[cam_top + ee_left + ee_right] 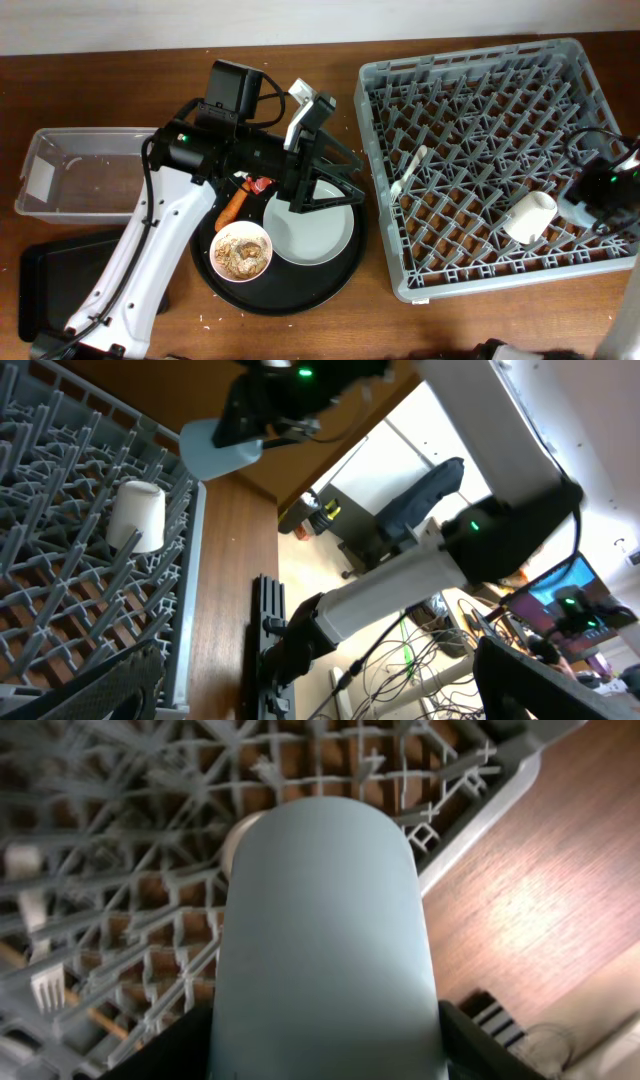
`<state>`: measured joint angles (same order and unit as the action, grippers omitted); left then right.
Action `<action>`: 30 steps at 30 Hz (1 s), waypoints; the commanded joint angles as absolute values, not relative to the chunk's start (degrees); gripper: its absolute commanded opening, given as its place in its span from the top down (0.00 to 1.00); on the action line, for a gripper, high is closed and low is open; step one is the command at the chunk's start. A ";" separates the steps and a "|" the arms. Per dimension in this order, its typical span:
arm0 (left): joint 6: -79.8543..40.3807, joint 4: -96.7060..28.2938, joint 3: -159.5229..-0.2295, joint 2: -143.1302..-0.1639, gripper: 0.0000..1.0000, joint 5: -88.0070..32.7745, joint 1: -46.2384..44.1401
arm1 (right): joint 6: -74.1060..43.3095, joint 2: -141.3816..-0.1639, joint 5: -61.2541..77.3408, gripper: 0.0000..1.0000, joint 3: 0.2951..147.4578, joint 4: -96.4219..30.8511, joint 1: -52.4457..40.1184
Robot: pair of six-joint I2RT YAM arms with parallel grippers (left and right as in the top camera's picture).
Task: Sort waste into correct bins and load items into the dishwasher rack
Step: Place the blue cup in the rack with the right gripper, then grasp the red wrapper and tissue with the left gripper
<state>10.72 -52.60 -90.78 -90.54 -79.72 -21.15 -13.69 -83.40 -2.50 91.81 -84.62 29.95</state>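
We see the grey dishwasher rack (372, 150) with a small white cup (530, 216) lying inside it, near its front right corner. Just beside that cup and above the same corner, the right gripper (597, 200) is clamped around the light-blue cup (320, 920), which is held over the pegs and not yet set down.

Left of the rack sits a round black tray (330, 285). It holds the white plate (320, 235), the white bowl (215, 240) with brownish food scraps (242, 254), the orange carrot stick (232, 207) and the red wrapper (262, 185). The left gripper (322, 190) hovers over the plate with its fingers spread, grasping nothing.

Far left of the rack, the clear tub (80, 132) and the flat black tray (45, 280) appear to hold no waste. We cannot pick out the tissue.

We judge that one cup is loaded and a second nearly so. The plate, the bowl and all the waste sorting remain.
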 commanded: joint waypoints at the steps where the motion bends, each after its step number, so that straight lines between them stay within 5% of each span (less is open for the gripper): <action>1: 11.22 -52.53 -91.15 -90.17 0.02 -80.99 -21.21 | -14.48 -93.01 -1.50 0.45 92.20 -81.62 35.62; 5: 11.22 -52.53 -91.15 -90.17 0.02 -80.97 -21.21 | -14.50 -100.53 1.28 0.45 92.20 -73.28 37.54; 12: 11.22 -52.80 -91.15 -90.17 0.02 -78.02 -21.19 | -15.97 -100.40 4.12 0.16 98.67 -77.28 37.58; 17: 11.22 -59.44 -91.15 -85.91 0.05 -43.75 -21.21 | -7.60 -88.77 17.28 0.14 109.40 -86.21 34.89; 21: 0.51 -64.77 -90.21 -84.99 0.08 -13.37 -21.19 | -7.31 -73.21 20.80 0.14 109.40 -84.68 22.61; 22: -2.59 -64.82 -88.79 -85.32 0.16 -10.44 -21.21 | -7.31 -70.98 20.78 0.13 109.40 -85.17 19.22; 30: -10.70 -61.45 -77.58 -88.75 0.23 1.78 -20.27 | -3.20 -71.59 24.95 0.16 108.79 -90.48 -1.41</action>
<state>-7.46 -61.34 -77.56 -89.06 -2.70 -21.19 -5.30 -70.06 23.59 109.12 -89.73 4.91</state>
